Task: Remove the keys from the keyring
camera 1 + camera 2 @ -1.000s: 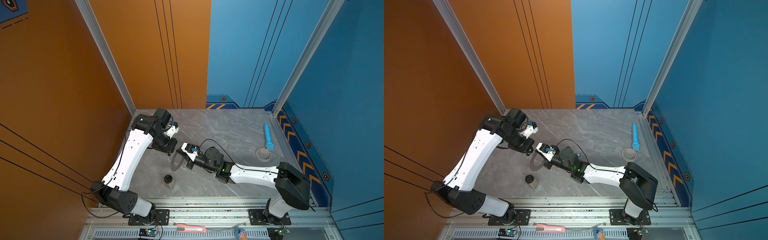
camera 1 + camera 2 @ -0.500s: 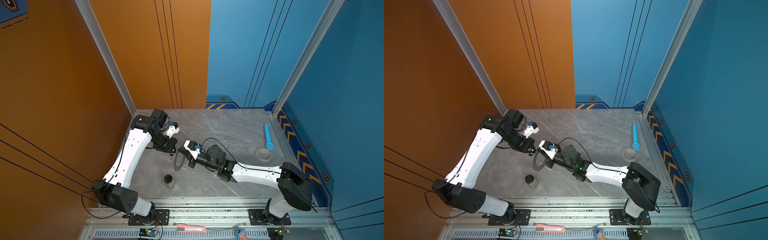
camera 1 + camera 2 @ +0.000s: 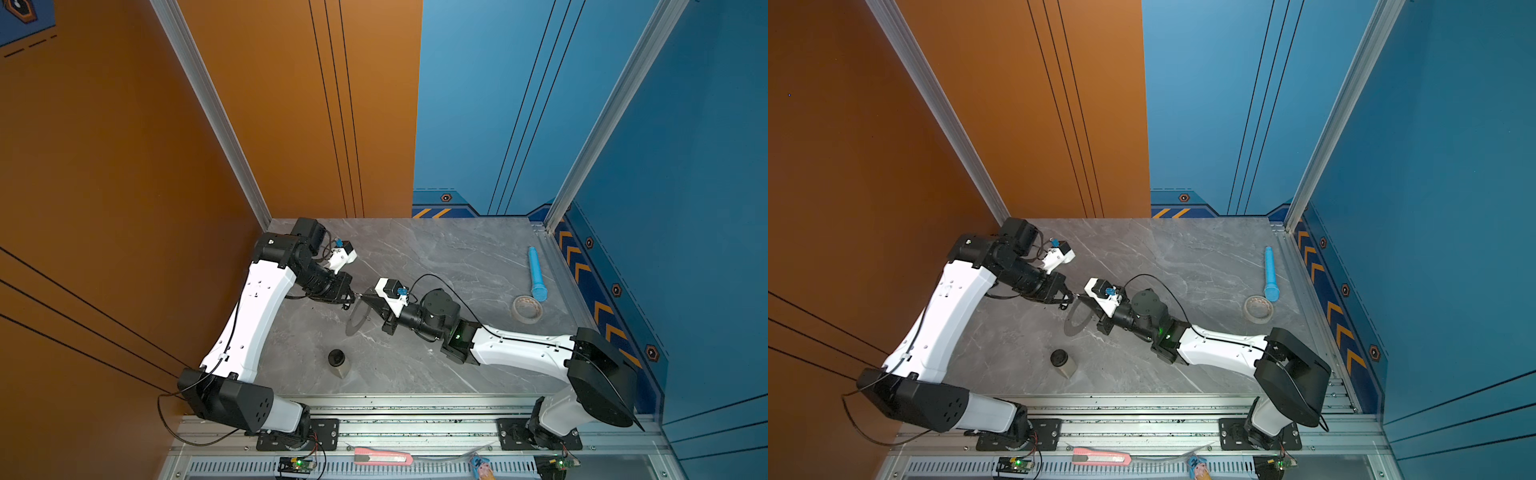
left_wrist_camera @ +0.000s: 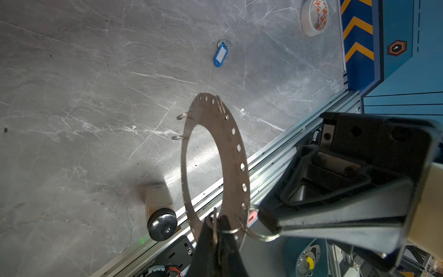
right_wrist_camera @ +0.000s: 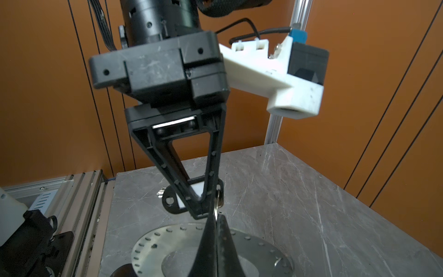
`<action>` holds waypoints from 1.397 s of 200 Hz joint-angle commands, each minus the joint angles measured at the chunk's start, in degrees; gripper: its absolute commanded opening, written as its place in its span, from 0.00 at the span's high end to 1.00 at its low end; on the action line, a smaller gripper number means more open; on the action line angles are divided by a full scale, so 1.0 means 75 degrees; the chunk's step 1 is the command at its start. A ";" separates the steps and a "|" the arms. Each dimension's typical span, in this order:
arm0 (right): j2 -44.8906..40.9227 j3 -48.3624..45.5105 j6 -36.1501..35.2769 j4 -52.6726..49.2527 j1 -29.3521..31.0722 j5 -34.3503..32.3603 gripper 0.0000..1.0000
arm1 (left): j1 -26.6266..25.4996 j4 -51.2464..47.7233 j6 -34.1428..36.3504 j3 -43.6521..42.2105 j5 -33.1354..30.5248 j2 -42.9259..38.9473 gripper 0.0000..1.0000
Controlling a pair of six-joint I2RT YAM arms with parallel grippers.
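Clamping black key in left gripper (image 4: 216, 219), pinching keyring's wire loop (image 4: 262, 239) in right gripper (image 4: 265, 223), with blue key (image 4: 220, 54) flat, loop end toward back edge of bench (image 4: 96, 96).

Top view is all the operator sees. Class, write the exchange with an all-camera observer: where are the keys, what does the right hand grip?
Operator: Where's the blue key?
Observer: Left wrist view: loose on the table, off the keyring.
Operator: The black key?
Observer: Right wrist view: clamped in the fingertips of the left hand.
Operator: The right hand?
Observer: Shut on a wire loop at the keyring's rim.
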State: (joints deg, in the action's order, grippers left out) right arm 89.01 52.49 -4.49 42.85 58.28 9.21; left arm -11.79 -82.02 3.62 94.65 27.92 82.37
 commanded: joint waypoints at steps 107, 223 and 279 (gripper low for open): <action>-0.0336 0.0100 -0.0256 0.0016 0.0420 -0.2338 1.00 | 0.0126 0.0541 -0.0627 0.0255 -0.1145 -0.0628 1.00; 0.0327 0.0145 0.0011 -0.0413 0.0370 -0.2345 1.00 | -0.0423 0.0588 -0.1253 0.0670 -0.0613 -0.0927 1.00; 0.0644 0.0453 -0.0164 -0.0624 0.0369 -0.2471 1.00 | -0.0857 0.0577 -0.1421 0.0724 -0.0627 -0.0928 1.00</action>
State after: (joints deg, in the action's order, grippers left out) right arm 91.59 54.94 -5.56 44.01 62.08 -5.08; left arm -17.37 -78.35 -6.13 97.43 23.46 77.56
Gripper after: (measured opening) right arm 0.047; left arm 0.062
